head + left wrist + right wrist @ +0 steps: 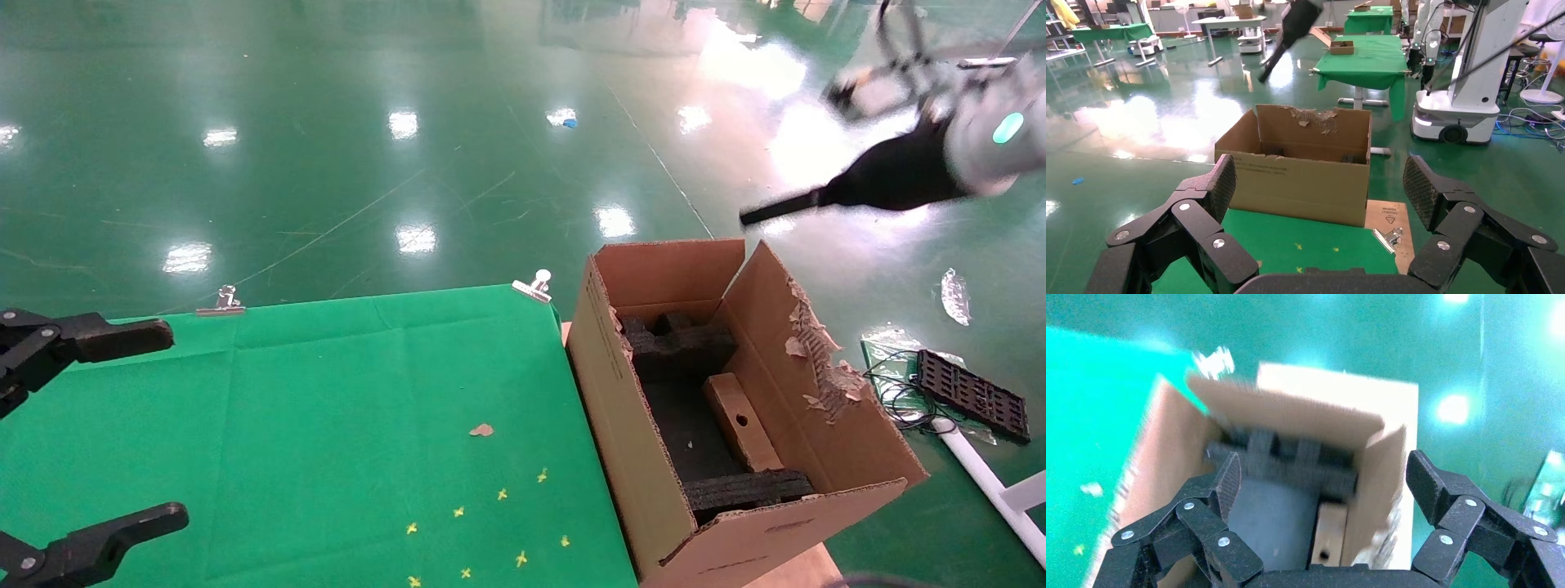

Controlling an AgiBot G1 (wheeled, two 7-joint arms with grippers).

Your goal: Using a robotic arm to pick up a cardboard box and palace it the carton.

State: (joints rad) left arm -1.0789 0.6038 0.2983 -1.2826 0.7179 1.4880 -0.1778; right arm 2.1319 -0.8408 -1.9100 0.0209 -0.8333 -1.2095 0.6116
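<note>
Cardboard box [741, 425] sits inside the carton [637, 425], right of centre in the head view, leaning along the torn inner wall, between the black foam inserts [682, 343]. Right gripper [756, 214] is raised at the upper right, above the carton, fingers spread wide, holding nothing. Left gripper [122, 425] is parked at the left edge over the green table [327, 408], fingers spread too.
</note>
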